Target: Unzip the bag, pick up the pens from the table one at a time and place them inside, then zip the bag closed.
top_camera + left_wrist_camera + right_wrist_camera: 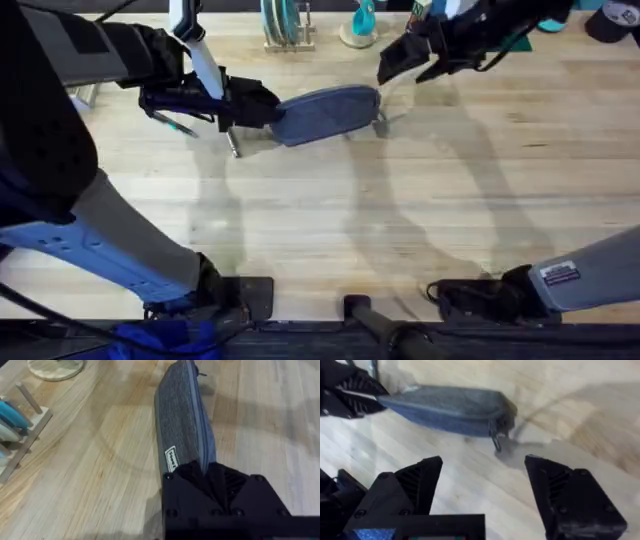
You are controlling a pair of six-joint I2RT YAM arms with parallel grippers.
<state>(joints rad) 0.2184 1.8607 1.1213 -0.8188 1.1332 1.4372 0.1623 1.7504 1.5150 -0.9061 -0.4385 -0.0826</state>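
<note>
— Overhead view, nearest first: what lay on the table (330, 230)?

— The near planks were bare wood with the arms' shadows on them. Farther out, the bag (325, 112) was held up lengthwise over the middle of the far half, its zipper looking closed.

— And the left gripper (262, 108)?

— It was clamped on the bag's left end. In the left wrist view the black fingers (207, 482) pinched the rounded end of the bag (182, 425), right beside a small white label, and the pouch stretched away from them.

— Any pens?

— One pen (232, 142) lay on the wood just below that gripper, near the bag's left end. Another thin thing poked out at the bag's right end; I couldn't tell what it was.

— The right gripper (408, 62)?

— It hung above and right of the bag's right end, not touching. In the right wrist view its fingers (555, 485) stood wide apart, with the pull tab (496, 442) dangling from the bag's tip beyond them.

— Farthest back?

— A wooden rack (285, 28) with teal pieces at the table's far edge.
</note>
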